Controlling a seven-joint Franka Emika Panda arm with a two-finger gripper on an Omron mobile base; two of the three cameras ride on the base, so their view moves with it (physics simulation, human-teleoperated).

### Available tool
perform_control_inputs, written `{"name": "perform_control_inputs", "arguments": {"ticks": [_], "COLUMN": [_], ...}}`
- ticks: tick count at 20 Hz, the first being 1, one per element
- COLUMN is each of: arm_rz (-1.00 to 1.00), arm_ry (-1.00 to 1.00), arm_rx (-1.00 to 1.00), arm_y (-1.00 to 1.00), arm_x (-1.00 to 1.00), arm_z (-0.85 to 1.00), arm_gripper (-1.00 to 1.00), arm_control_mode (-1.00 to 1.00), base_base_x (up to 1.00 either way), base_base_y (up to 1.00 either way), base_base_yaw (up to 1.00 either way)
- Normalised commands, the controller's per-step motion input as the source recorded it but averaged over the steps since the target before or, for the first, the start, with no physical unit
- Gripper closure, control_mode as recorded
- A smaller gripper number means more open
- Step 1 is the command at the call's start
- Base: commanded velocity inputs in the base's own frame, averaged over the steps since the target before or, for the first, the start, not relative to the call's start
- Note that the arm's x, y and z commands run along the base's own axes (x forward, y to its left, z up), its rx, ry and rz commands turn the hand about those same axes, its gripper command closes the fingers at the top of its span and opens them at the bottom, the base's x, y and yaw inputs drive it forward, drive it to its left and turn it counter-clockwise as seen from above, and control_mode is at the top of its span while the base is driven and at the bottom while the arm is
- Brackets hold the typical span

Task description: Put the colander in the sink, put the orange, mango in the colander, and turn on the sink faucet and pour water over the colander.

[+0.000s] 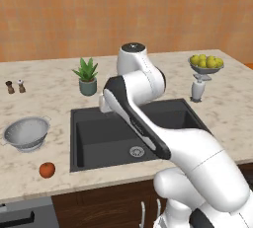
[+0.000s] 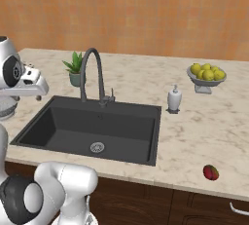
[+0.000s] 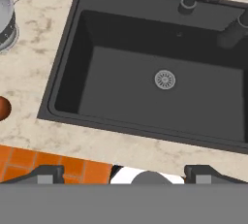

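Above the sink (image 3: 63, 48), my gripper (image 3: 123, 173) hangs spread, empty. Colander (image 1: 26, 132) sits left on the surface (image 1: 49, 98); I should clamp its rim squarely, not a handle.

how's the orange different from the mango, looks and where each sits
The orange is round and evenly orange-red; the mango is more oval, red with a green patch. The orange lies on the counter left of the sink, near the colander; the mango lies right of the sink, near the front edge, with nothing close by. Both are small fruits resting on the marble counter, outside the sink and untouched.
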Motion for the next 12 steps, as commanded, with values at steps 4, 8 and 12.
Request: {"name": "perform_control_inputs", "arguments": {"ticks": [4, 8, 12], "arm_rz": [-0.02, -0.05, -0.07], "arm_ry": [0.02, 0.03, 0.0], "arm_rx": [0.0, 0.01, 0.06], "arm_y": [0.97, 0.74, 0.62], "arm_x": [0.01, 0.11, 0.2], "arm_z": [-0.52, -0.58, -0.5], "arm_gripper": [-1.0, -1.0, -1.0], "arm_control_mode": [-1.0, -1.0, -1.0], "base_base_x": [0.0, 0.0, 0.0], "base_base_y": [0.0, 0.0, 0.0], "base_base_yaw": [0.0, 0.0, 0.0]}}
